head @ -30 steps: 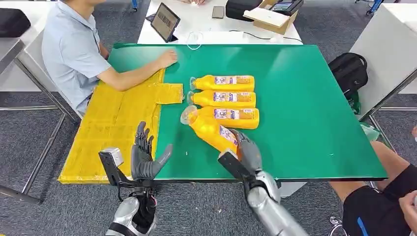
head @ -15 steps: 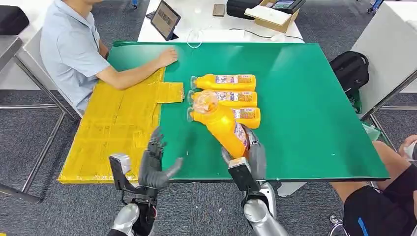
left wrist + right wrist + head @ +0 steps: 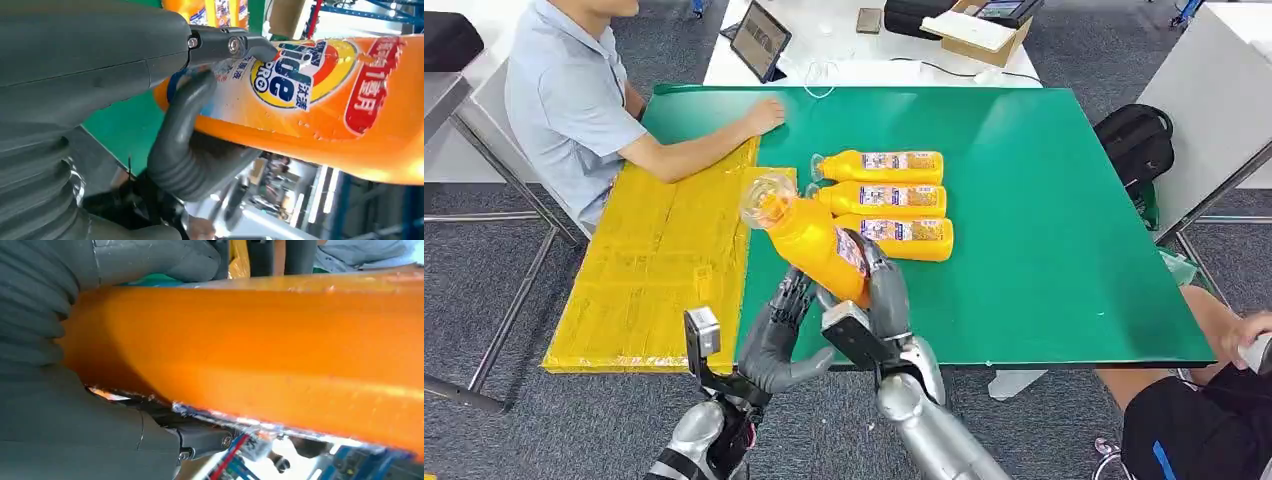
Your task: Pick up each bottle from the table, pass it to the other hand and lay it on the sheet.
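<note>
The held bottle (image 3: 320,100) carries a label (image 3: 295,75) with blue Latin letters reading roughly "ide" and "PRO" on an orange-and-yellow roundel, beside white Chinese characters on a red patch, too turned to read surely.

A person in a light blue short-sleeved shirt (image 3: 564,100) sits at the upper left, one forearm resting on the green table top (image 3: 1044,200). Behind it a white desk (image 3: 844,50) holds a dark tablet (image 3: 760,41), a phone (image 3: 869,21) and an open cardboard box (image 3: 972,32). A black backpack (image 3: 1136,148) lies on the grey floor at right.
</note>
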Controlling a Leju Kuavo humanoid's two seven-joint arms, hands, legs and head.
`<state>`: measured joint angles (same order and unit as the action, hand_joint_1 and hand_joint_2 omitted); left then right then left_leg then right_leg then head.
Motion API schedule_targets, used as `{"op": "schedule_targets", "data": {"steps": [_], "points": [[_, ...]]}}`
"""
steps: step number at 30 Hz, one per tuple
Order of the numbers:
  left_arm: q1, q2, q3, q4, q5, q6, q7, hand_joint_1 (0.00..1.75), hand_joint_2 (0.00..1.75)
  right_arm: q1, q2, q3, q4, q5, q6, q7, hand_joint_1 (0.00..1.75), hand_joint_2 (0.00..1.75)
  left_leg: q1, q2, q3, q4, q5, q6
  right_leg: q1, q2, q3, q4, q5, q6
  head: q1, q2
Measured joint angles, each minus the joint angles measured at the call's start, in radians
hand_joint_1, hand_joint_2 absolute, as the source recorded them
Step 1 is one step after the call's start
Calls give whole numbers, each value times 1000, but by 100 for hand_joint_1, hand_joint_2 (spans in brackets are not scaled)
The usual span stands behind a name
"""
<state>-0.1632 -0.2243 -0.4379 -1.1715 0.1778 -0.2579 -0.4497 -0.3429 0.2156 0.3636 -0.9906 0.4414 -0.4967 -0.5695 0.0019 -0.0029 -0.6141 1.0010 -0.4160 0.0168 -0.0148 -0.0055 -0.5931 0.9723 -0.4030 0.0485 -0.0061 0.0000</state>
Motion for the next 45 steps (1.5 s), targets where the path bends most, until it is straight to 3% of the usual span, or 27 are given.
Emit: {"op": "schedule_targets", "data": {"steps": [8, 15, 22, 34, 35, 36, 37, 38, 39, 40, 41, 42, 43, 45], "points": [[-9, 0, 14, 26, 128, -32, 37, 0, 175, -35, 30, 33, 91, 5, -46, -13, 175, 175, 0, 0, -1, 0, 0, 0, 0, 0, -2, 0, 0, 0, 0, 0], [-12, -10, 14, 20, 28, 180, -11, 0, 175, -36, 54, 87, 136, -24, -56, -20, 175, 175, 0, 0, -2, 0, 0, 0, 0, 0, -3, 0, 0, 0, 0, 0], [-34, -23, 13, 16, -29, 299, -12, 0, 175, -18, 64, 124, 144, -40, -55, -24, 175, 175, 0, 0, -2, 0, 0, 0, 0, 0, -2, 0, 0, 0, 1, 0], [-45, -22, 43, 16, 169, 138, 25, 3, 175, -18, 67, 146, 159, -46, -40, -46, 175, 175, 0, 0, -2, 0, 0, 0, 0, 0, -3, 0, 0, 0, 0, 0], [-46, -21, 47, 16, 184, 124, 31, 38, 175, -21, 67, 149, 163, -46, -37, -47, 166, 175, 0, 0, -2, 0, 0, 0, 0, 0, -3, 0, 0, 0, 0, 0], [-46, -21, 51, 16, 203, 108, 37, 84, 175, -25, 67, 153, 167, -46, -34, -50, 164, 175, 0, 1, -2, 0, 0, 0, 0, 0, -3, 0, 0, 0, 0, 0], [-46, -19, 55, 16, 221, 94, 38, 140, 175, -29, 66, 154, 170, -45, -30, -54, 150, 175, 0, 1, -2, 0, 0, 0, 0, 0, -3, 0, 0, 0, 0, 0], [-45, -18, 60, 16, 241, 73, 40, 157, 175, -34, 66, 158, 173, -44, -22, -60, 127, 175, 0, 1, -2, 0, 0, 0, 0, 0, -3, 0, 0, 0, 0, 0], [-42, -17, 65, 16, 255, 51, 42, 169, 175, -39, 64, 163, 174, -41, -18, -64, 115, 175, 0, 1, -2, 0, 0, 0, 0, 0, -3, 0, 0, 0, 0, 0], [-39, -16, 69, 16, 260, 35, 40, 175, 175, -43, 62, 170, 174, -37, -16, -68, 56, 175, 0, 1, -2, 0, 0, 0, 0, 0, -3, 0, 0, 0, 0, 0], [-37, -14, 71, 16, 259, 29, 36, 175, 175, -46, 59, 177, 174, -36, -14, -69, 16, 175, 0, 1, -2, 0, 0, 0, 0, 0, -3, 0, 0, 0, 0, 0], [-34, -13, 72, 16, 249, 29, 26, 175, 175, -47, 57, 181, 174, -34, -13, -70, 16, 175, 0, 1, -2, 0, 0, 0, 0, 0, -3, 0, 0, 0, 0, 0], [-32, -13, 72, 16, 239, 31, 18, 175, 175, -47, 55, 185, 174, -30, -9, -70, 0, 175, 0, 1, -2, 0, 0, 0, 0, 0, -3, 0, 0, 0, 0, 0], [-32, -13, 72, 16, 221, 36, 6, 175, 175, -47, 53, 192, 175, -24, -7, -67, 0, 175, 0, 1, -2, 0, 0, 0, 0, 0, -3, 0, 0, 0, 0, 0]]}}
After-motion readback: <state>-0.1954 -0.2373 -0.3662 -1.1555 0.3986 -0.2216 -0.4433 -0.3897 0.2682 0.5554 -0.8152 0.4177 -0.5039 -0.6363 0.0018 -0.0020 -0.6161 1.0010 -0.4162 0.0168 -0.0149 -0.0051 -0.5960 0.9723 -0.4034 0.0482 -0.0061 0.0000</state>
